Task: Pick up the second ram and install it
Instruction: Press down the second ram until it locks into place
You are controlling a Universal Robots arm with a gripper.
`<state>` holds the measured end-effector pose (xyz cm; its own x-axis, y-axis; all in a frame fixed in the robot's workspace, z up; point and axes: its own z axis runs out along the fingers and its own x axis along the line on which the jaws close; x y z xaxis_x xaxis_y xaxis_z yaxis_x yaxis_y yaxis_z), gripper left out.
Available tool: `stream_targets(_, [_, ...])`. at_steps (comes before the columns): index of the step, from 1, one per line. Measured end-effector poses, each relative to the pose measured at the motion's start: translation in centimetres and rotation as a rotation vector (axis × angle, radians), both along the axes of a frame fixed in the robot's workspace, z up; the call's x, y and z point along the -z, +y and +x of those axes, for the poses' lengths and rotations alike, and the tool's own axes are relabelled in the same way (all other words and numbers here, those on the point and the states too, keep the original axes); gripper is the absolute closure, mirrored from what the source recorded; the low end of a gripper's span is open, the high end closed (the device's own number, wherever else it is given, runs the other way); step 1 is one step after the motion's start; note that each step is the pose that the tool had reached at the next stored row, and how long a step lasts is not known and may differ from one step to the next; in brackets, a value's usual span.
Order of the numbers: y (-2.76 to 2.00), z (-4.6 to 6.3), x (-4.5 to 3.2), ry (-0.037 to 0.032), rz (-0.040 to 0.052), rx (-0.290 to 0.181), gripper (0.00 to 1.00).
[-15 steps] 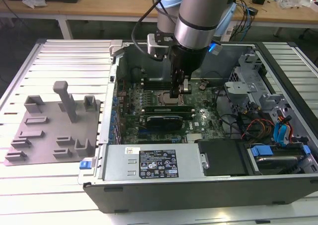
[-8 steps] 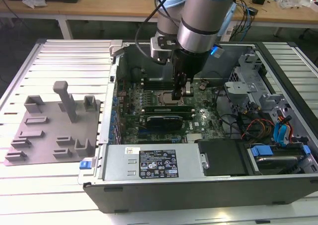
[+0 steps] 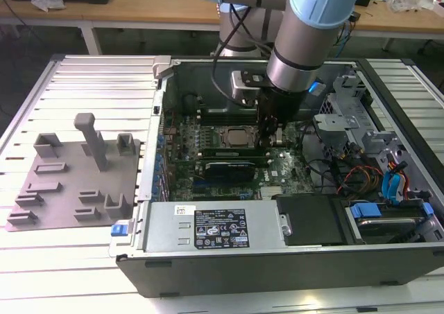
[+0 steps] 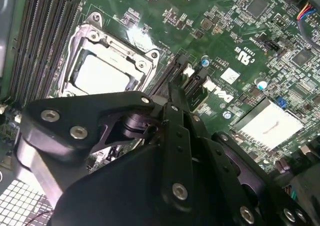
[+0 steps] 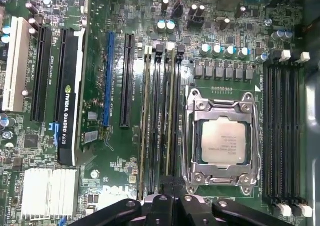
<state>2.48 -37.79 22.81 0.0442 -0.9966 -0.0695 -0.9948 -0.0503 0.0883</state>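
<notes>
My gripper (image 3: 269, 137) reaches down into the open computer case, just to the exterior view's right of the CPU socket (image 3: 232, 137). In the first wrist view the second ram (image 5: 171, 116), a thin green stick seen edge-on, stands in a black memory slot beside the CPU socket (image 5: 223, 141). Its near end runs in behind my black fingers, and my gripper (image 5: 172, 192) is shut on nothing. Another green stick (image 5: 146, 116) sits two slots further from the socket. In the second wrist view my gripper (image 4: 172, 100) has its tips down at the slots next to the CPU socket (image 4: 105, 71).
A grey fixture plate (image 3: 69, 182) with upright blocks lies on the slatted table at the exterior view's left. Inside the case are a black graphics card (image 5: 67, 101), empty memory slots (image 5: 282, 136) on the socket's other side, a power supply (image 3: 208, 224) and drive cables (image 3: 388, 182).
</notes>
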Motion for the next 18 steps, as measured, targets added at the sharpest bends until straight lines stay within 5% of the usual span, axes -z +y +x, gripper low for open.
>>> stream_targets(2, [-0.01, -0.9, -0.49, -0.0049, -0.0003, 0.0, 0.92])
stream_targets(6, [0.0, -5.5, -0.45, -0.0094, -0.0004, 0.0, 0.92])
stream_targets(10, [0.0, -8.8, -0.32, -0.0125, -0.0005, 0.0, 0.92])
stream_targets(15, [0.02, -9.1, 0.04, -0.0122, -0.001, 0.0, 0.92])
stream_targets(18, [0.03, -8.6, -0.65, -0.0112, -0.0001, 0.0, 0.92])
